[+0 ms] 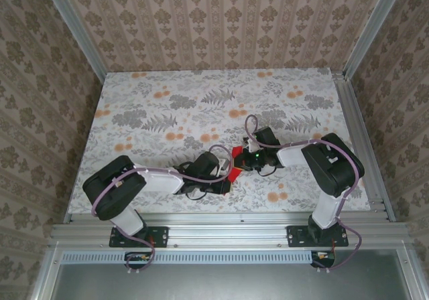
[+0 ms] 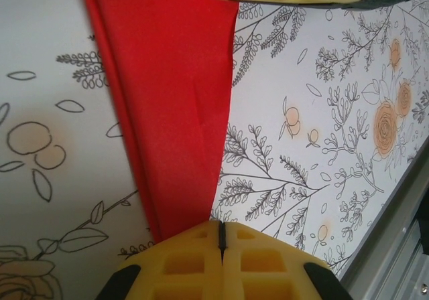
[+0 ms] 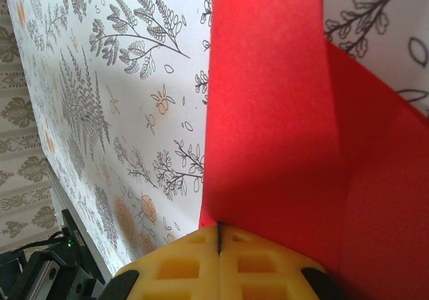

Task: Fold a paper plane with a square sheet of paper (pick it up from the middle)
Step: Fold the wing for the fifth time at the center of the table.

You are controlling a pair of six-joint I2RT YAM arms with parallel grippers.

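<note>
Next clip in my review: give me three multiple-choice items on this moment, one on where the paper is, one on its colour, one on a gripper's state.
1. Where is the paper?
A. Lying alone, far from both grippers.
B. Between the two grippers.
C. Hanging from one gripper alone.

2. What colour is it?
A. Red.
B. White.
C. Blue.

3. How does the left gripper stand?
A. Wide open.
B. Shut on nothing.
C. Shut on the paper.

Key:
1 B, the left gripper pinches one end and the right gripper another part of it.
2 A, it is bright red in every view.
3 C, its jaws meet on the paper's tip.
</note>
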